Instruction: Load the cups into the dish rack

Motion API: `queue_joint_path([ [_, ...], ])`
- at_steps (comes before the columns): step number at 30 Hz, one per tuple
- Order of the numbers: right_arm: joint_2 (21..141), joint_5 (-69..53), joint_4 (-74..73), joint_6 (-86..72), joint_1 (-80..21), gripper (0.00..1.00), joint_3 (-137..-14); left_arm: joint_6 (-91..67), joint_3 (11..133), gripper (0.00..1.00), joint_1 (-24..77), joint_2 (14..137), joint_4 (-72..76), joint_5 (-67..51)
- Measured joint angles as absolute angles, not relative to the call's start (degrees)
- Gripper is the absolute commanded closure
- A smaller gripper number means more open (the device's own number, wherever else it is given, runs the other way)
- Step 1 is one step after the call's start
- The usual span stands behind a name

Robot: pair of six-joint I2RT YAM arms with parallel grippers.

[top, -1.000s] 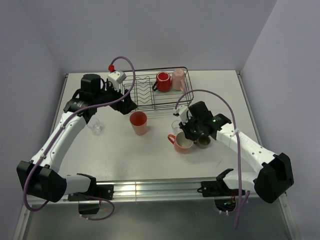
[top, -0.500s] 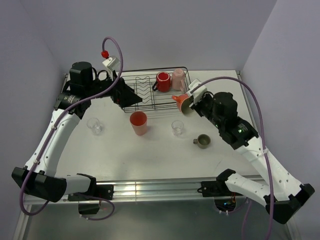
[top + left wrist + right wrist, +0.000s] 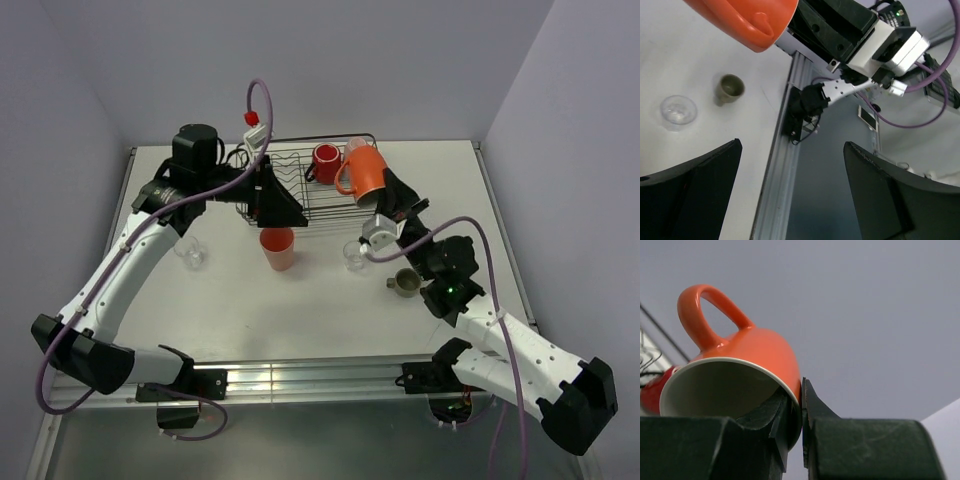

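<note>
White surface [image 3: 240, 300], dish rack [image 3: 300, 190] at its far middle. Tilted orange mug [image 3: 365, 172] hangs over the rack's right end, just beside the red mug [image 3: 326, 160] — rim pinched by the right fingers [image 3: 812, 412], mouth toward them. Over the rack's near-left edge the left fingers [image 3: 890, 200] are spread, empty — the left arm should take the mug over and do the lowering.

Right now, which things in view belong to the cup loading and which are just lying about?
Job: rack, orange mug in right hand, red mug, pink mug, tumbler, grey mug, left glass, right glass.
Not job: purple cable, rail.
</note>
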State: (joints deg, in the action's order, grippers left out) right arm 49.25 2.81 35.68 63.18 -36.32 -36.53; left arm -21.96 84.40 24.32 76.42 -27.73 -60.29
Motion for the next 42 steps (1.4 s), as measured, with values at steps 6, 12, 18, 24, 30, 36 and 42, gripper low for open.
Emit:
queue_joint_path([
  [6, 46.85, -7.22, 49.1, 71.11, -37.76, 1.0, -29.76, -21.65, 87.66, 0.14, 27.62, 79.75, -30.55, -62.33],
  [12, 46.13, -15.68, 54.94, 77.01, -38.72, 1.0, -26.17, -19.46, 92.92, 0.21, 29.63, 84.01, -36.27, -63.31],
  [18, 46.13, -19.88, 57.58, 79.92, -39.29, 1.0, -25.19, -18.7, 93.25, 0.26, 31.51, 85.25, -39.07, -63.81],
  [24, 46.13, -22.0, 58.33, 81.76, -40.25, 1.0, -24.45, -19.18, 93.25, 0.32, 32.42, 85.52, -39.07, -63.88],
  [30, 46.15, -22.87, 59.37, 83.48, -40.86, 1.0, -23.77, -21.15, 93.25, 0.4, 32.99, 86.46, -37.21, -64.2],
  [36, 46.57, -23.68, 61.54, 85.06, -41.39, 1.0, -22.79, -22.96, 93.12, 0.52, 34.22, 86.74, -35.4, -64.2],
  [42, 46.74, -23.7, 62.13, 85.49, -41.43, 1.0, -22.59, -24.47, 92.84, 0.68, 34.89, 86.74, -33.63, -64.31],
])
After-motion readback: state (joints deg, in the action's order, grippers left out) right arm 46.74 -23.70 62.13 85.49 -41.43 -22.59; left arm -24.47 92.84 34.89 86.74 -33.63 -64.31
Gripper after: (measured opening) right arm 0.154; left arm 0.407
